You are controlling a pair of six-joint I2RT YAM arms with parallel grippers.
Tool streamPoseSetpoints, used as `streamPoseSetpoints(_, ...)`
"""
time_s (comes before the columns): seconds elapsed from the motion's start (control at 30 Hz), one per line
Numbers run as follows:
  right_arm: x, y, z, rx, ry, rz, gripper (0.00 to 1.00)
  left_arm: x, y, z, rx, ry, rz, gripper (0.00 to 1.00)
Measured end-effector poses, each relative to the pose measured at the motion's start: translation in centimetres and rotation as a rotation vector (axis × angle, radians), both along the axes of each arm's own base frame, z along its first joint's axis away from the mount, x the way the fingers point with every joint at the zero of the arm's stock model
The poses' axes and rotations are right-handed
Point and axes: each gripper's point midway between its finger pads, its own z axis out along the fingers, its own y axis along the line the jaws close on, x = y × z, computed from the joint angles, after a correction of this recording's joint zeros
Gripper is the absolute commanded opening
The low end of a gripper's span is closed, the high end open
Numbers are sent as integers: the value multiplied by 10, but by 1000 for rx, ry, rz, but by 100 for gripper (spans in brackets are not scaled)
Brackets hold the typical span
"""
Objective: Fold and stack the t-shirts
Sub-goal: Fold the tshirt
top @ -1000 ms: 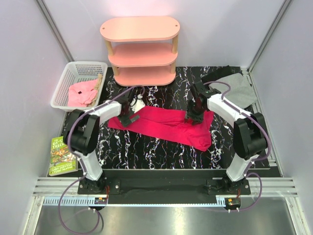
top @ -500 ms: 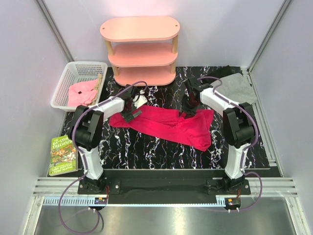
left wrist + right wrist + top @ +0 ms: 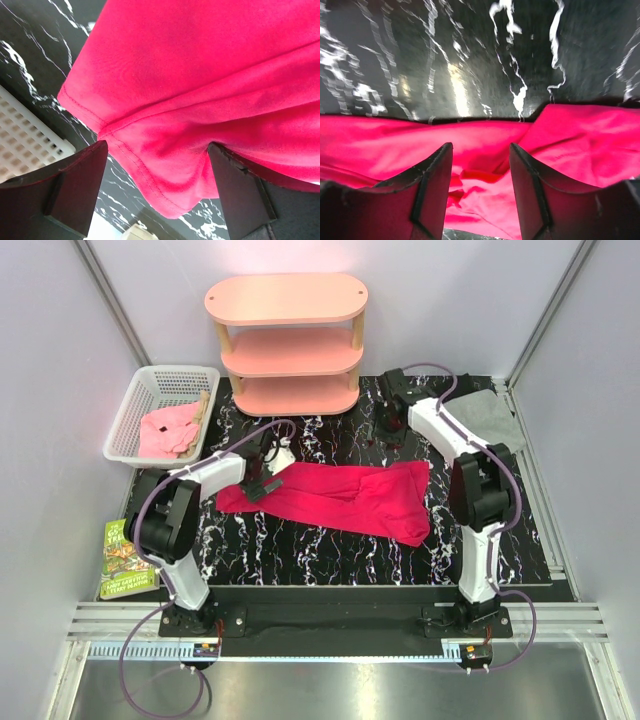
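Note:
The crimson-red t-shirt [image 3: 340, 495] lies spread in a long band across the middle of the black marble table [image 3: 300, 550]. The light grey t-shirt [image 3: 490, 418] lies at the back right. My left gripper [image 3: 262, 483] is at the red shirt's left end, open. In the left wrist view [image 3: 157, 147] the shirt's hemmed corner [image 3: 165, 190] lies between the wide-apart fingers. My right gripper [image 3: 388, 430] is open and empty, behind the red shirt's right end. In the right wrist view [image 3: 481, 150] the red shirt [image 3: 570, 145] lies beyond its fingers.
A pink three-tier shelf [image 3: 287, 340] stands at the back centre. A white basket [image 3: 128, 410] with pink cloth [image 3: 168, 430] sits at the back left. A book [image 3: 125, 560] lies on the table's front left corner. A small white piece is part of the left gripper.
My right gripper has moved off the red shirt's right end toward the back. The shirt's right end now lies flatter. My left gripper stays at the left end.

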Motion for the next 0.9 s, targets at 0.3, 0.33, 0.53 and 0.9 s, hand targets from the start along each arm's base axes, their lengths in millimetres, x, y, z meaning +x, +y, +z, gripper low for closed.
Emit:
streamPoseSetpoints(0.3, -60, -12, 86, 133, -128, -43, 49, -24, 9, 10, 13, 23, -5, 89)
streamPoseSetpoints(0.33, -72, -15, 86, 140, -120, -49, 48, -25, 9, 15, 10, 17, -5, 90)
streamPoseSetpoints(0.53, -119, -28, 2, 85, 104, -86, 47, -23, 3, 69, -49, -63, -17, 92)
streamPoseSetpoints(0.9, -131, -30, -68, 21, 290, -125, 41, 7, -18, 39, -61, -3, 7, 86)
